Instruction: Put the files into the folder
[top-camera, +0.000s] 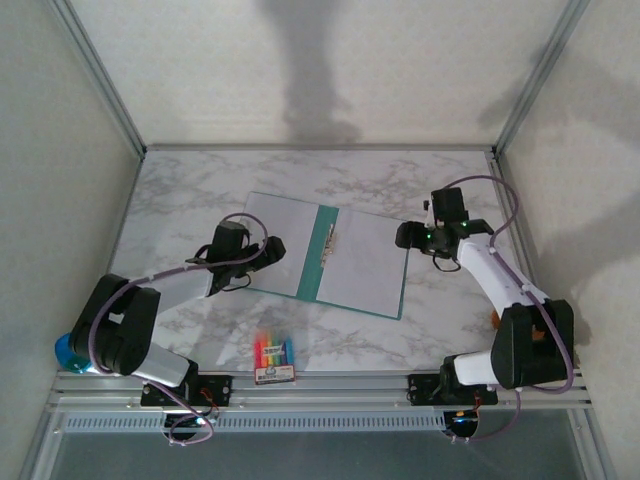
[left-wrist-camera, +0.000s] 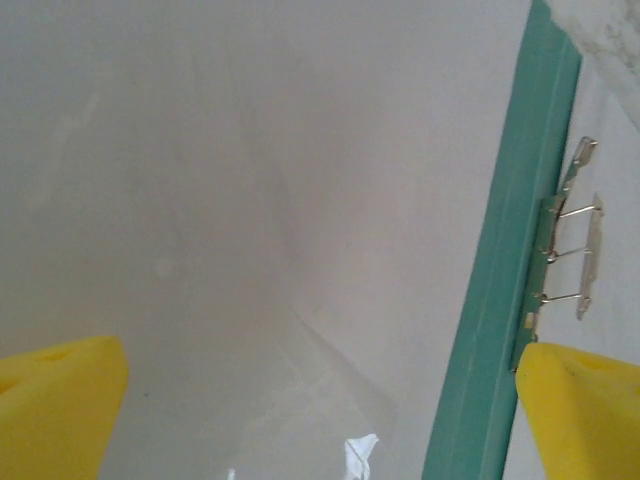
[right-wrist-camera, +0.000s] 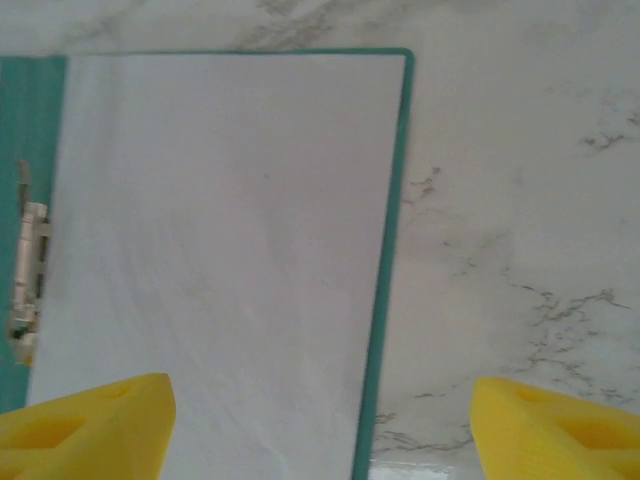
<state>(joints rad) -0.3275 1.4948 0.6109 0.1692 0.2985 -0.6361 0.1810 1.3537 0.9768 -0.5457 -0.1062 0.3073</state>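
No legible text, number or brand anywhere. Crayon box (top-camera: 274, 358), just in front of folder (top-camera: 322, 262): colourful striped print on face, dark band with pale marks along bottom edge, lettering too small to read. Folder cover plain teal. Sheets (top-camera: 285, 245) blank, white to pale grey. Metal fastener (left-wrist-camera: 596, 245) at spine: bare metal, stamp not discernible.
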